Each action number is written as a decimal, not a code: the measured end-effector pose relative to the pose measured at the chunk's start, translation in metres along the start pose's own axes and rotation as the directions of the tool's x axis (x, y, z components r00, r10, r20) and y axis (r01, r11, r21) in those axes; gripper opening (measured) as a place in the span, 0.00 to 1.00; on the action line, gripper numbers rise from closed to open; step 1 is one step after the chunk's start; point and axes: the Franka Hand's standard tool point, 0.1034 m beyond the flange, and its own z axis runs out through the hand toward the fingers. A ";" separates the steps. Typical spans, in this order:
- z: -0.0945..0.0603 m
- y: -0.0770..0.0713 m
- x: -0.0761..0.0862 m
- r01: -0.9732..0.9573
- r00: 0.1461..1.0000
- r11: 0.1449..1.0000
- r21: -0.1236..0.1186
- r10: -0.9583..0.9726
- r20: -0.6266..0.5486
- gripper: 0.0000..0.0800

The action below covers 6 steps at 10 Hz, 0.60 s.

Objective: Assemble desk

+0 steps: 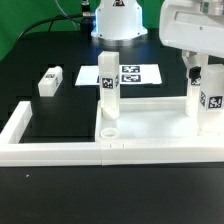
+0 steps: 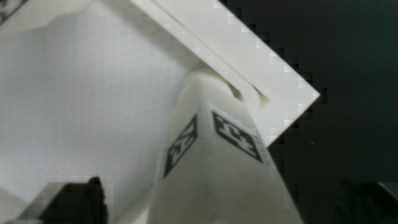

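The desk top (image 1: 150, 118) lies as a white rimmed tray inside the border wall. One white tagged leg (image 1: 108, 92) stands upright in the corner socket at the exterior view's left. A second leg (image 1: 210, 102) stands in the corner at the exterior view's right, with my gripper (image 1: 204, 72) over its upper end. In the wrist view this leg (image 2: 222, 150) rises from the desk top (image 2: 89, 100) between my gripper (image 2: 222, 208) jaws. A dark fingertip (image 2: 71, 202) stands clear of the leg's side, so the jaws are open. A third leg (image 1: 48, 80) lies loose on the black table.
The low white U-shaped border wall (image 1: 55, 152) runs along the front and the exterior view's left side of the desk top. The marker board (image 1: 132, 73) lies flat behind it. The robot's base (image 1: 118, 20) stands at the back.
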 end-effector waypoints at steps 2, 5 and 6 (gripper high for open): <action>0.000 0.000 0.001 0.123 0.992 0.992 0.000 -0.123 -0.003 0.81; 0.001 0.000 0.004 0.566 0.824 0.824 -0.008 -0.566 -0.011 0.81; 0.001 0.000 0.004 0.565 0.825 0.825 -0.008 -0.565 -0.011 0.81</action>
